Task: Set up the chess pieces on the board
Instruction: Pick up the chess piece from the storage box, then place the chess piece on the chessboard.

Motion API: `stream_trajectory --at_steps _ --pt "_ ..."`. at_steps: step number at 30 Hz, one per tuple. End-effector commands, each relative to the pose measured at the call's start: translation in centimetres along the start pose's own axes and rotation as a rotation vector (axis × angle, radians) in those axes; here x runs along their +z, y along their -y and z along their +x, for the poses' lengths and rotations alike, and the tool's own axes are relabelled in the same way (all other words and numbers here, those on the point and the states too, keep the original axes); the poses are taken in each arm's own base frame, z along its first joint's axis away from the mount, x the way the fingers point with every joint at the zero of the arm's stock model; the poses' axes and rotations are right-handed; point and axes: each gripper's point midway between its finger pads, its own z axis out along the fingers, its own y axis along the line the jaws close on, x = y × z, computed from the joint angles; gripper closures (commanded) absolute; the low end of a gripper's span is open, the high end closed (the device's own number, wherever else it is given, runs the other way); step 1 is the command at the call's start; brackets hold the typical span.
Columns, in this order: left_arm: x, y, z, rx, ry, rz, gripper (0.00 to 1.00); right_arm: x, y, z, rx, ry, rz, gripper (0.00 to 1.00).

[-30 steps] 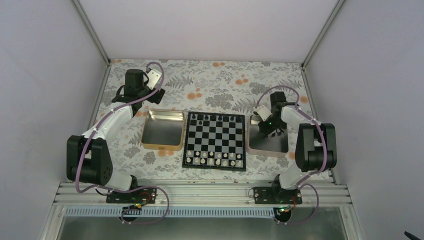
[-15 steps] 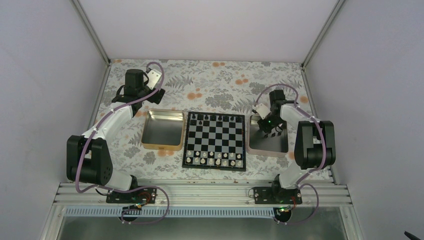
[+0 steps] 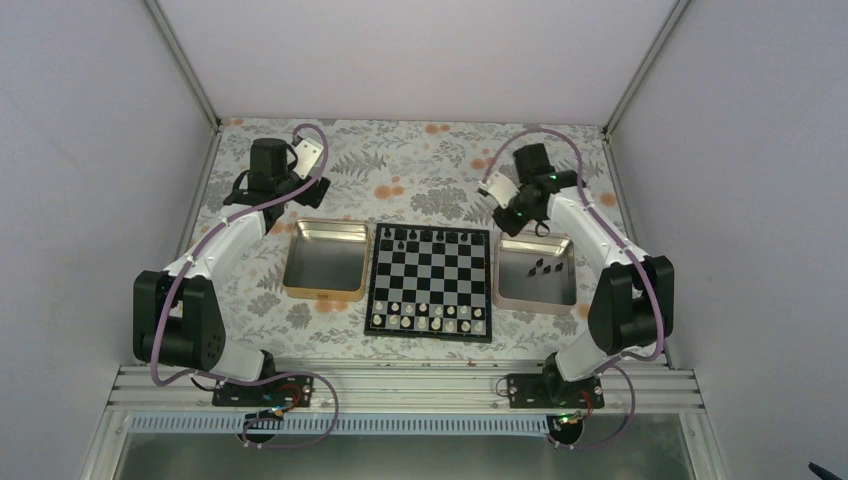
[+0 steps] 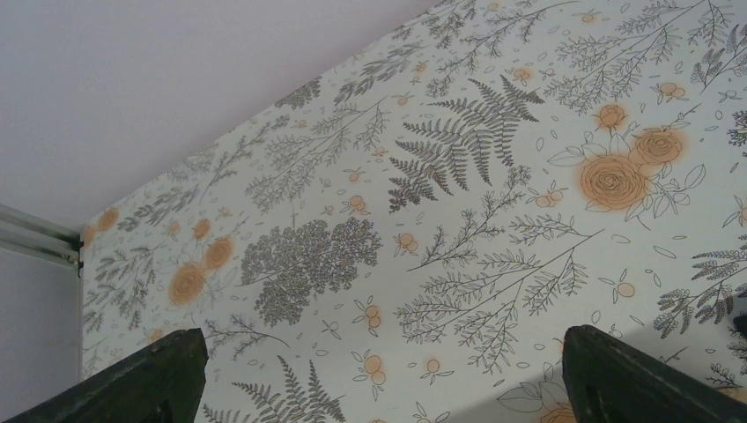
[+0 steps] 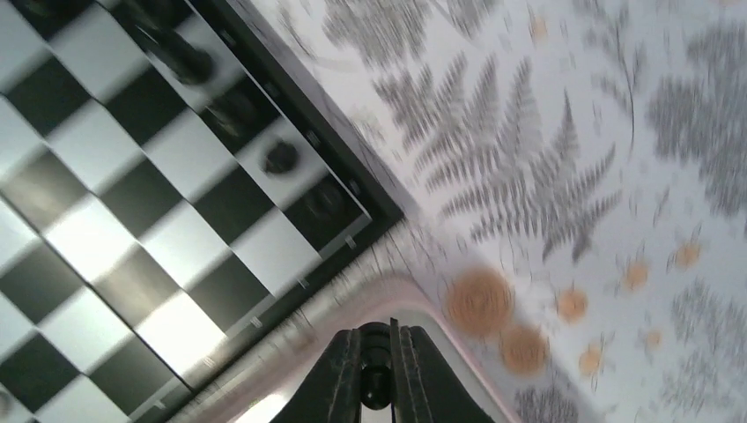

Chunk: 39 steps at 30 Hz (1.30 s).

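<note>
Black, tiny, blurred chess piece (image 5: 374, 388) just lifted out of the silver rectangular metal tray (image 3: 535, 304) to beside the far right corner of the small black-and-pale chequered board (image 3: 430, 275), so ready for placing. Nipped in the closed right gripper (image 5: 376, 339), long axis seemingly along the fingers, leading end impossible to tell. Elsewhere the left gripper (image 4: 380, 339) spread wide, empty.

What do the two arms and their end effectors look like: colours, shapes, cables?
The left arm and the right arm share one build: white links between boxy black joints, with a lilac cable looping along each. A white block sits near each wrist; a green light glows on the right one. The left end effector has dark wedge-shaped fingers, the right end effector slim dark ones.
</note>
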Motion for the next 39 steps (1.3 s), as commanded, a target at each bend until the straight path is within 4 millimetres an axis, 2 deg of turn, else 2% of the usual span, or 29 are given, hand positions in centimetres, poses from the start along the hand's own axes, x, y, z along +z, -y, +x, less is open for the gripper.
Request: stream_trajectory --at_steps 1,5,8,11,18,23,31,39 --pt "-0.6 -0.5 -1.4 0.012 0.044 -0.02 0.0 -0.9 -3.6 -3.9 -0.079 0.035 -0.06 0.9" --pt "-0.6 -0.4 -1.4 0.01 0.046 -0.015 0.0 -0.1 -6.5 -6.6 -0.162 0.068 -0.112 0.9" --pt "-0.7 -0.4 -1.5 0.009 0.05 -0.014 0.0 2.1 -9.2 -7.7 -0.225 0.072 -0.186 0.9" --pt "-0.6 -0.4 -1.5 0.009 0.05 -0.014 0.0 4.1 -11.2 -8.0 -0.282 0.042 -0.22 0.89" --pt "-0.6 -0.4 -1.4 0.009 0.045 -0.017 0.0 6.3 -14.1 -9.2 -0.348 0.06 -0.273 0.89" --pt "-0.6 -0.4 -1.4 0.009 0.044 -0.018 0.0 7.0 -15.3 -10.1 -0.375 0.074 -0.299 0.89" --pt "-0.6 -0.4 -1.4 0.009 0.042 -0.02 0.0 8.4 -16.2 -10.1 -0.397 0.062 -0.313 0.88" --pt "-0.6 -0.4 -1.5 0.009 0.048 -0.014 0.0 9.5 -15.7 -9.9 -0.393 0.027 -0.271 0.87"
